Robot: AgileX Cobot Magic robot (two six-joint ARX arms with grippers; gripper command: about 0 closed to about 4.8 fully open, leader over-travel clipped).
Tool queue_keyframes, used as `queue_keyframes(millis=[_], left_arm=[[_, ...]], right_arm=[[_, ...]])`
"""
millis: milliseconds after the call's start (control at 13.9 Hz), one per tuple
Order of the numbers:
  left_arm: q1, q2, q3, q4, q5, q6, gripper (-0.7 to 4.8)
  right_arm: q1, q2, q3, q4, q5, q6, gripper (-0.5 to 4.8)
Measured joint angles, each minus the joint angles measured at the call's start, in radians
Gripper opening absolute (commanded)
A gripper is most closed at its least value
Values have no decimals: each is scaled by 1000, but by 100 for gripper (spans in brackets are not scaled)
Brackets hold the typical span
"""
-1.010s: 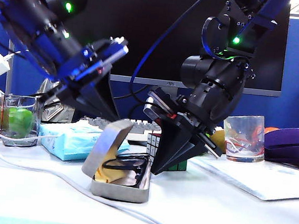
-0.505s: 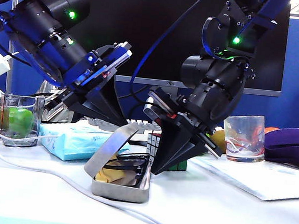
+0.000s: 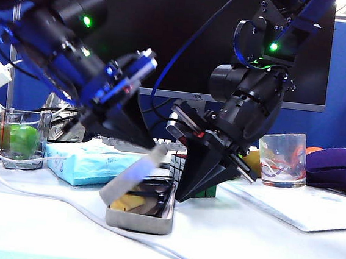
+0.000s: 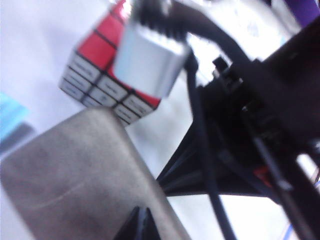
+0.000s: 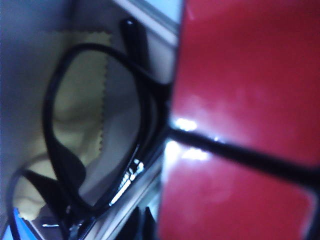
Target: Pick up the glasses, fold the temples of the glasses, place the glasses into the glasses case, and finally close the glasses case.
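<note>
**Lid half down over the glasses**

Left hand (image 3: 150, 144) closed, empty, tips pressed on the tilted lid of the glasses case (image 3: 138, 219) near the surface's front edge. Glasses (image 5: 95, 135) lying inside on yellow cloth (image 5: 82, 95). Right hand (image 3: 182, 194) closed, empty, planted beside the case's right end, in front of the Rubik's cube (image 4: 102, 65).

L claw (image 3: 149, 144) shut, tips on half-lowered lid of glasses case (image 3: 139, 215); R claw (image 3: 180, 197) shut at case's far end.

White table (image 3: 253, 247), cluttered.
Grey glasses case (image 3: 140, 215) near centre; tissue pack (image 3: 81, 160), green-filled tumbler (image 3: 20, 139) left; drinking glass (image 3: 282, 159) on board (image 3: 300, 206) right.
</note>
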Motion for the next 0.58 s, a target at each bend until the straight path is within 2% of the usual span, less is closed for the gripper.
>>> queue_keyframes(millis=[289,577], left_arm=[[-47,43,-7,-16,5,0,-4],[-49,46,-6,-8,3,1,-4]], right_arm=[[1,0,0,18,-24,0,-6],[1,-2,0,19,-27,0,-6]])
